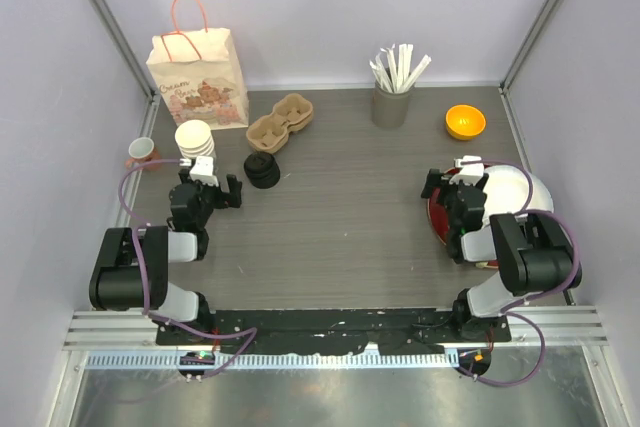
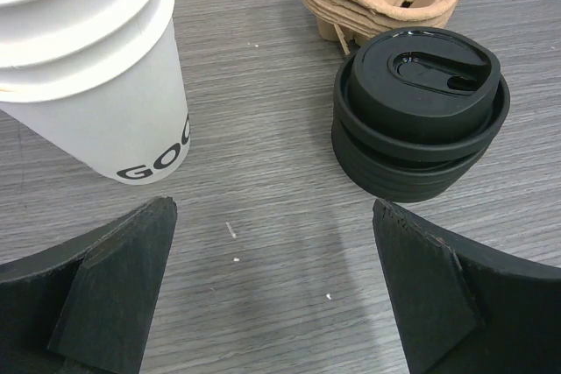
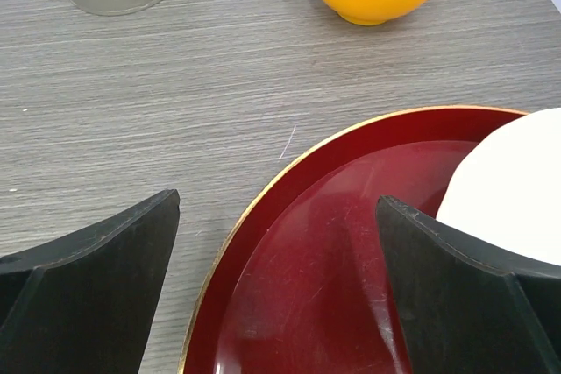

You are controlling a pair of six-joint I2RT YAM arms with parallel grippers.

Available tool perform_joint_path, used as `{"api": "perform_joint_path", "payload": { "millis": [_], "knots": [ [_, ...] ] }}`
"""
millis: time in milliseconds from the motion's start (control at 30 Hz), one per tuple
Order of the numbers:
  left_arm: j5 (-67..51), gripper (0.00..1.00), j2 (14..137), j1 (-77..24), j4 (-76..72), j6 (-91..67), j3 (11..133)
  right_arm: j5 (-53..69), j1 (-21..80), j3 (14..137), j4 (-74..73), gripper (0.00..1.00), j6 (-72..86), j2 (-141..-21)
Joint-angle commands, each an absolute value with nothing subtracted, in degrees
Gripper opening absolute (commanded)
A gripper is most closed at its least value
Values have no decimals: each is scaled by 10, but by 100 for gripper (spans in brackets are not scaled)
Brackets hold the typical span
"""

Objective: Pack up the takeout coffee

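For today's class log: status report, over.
Left gripper open, empty. Right gripper open, over red tray. Cup stack and lid stack ahead of left gripper, untouched. Nothing blocking.

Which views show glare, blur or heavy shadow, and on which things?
Top external view: even light, sharp, only soft shadows. Left wrist view: the stack of cups is nearly washed out at its upper rims; the black lids are sharp. Right wrist view: the red tray carries a pale sheen; no blur.
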State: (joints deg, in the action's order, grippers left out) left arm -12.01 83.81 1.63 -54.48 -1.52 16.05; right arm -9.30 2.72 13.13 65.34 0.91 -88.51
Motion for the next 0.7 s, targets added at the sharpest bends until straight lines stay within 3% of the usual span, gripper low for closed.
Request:
{"api": "perform_joint_path", "payload": {
  "millis": [0,267,467,667],
  "knots": [
    [-127,100,832,19,-561,-17,176,-80,25,125,657,99,4,-825],
    [-121,100,819,19,-597,-25,157,-82,25,178,490,98,22,-708],
    [-247,100,667,21,-434,14,180,-15,27,225,413,93,61,-659],
    [-258,100,516,20,-178,-24,278,-13,35,314,277,93,68,-632]
  ]
}}
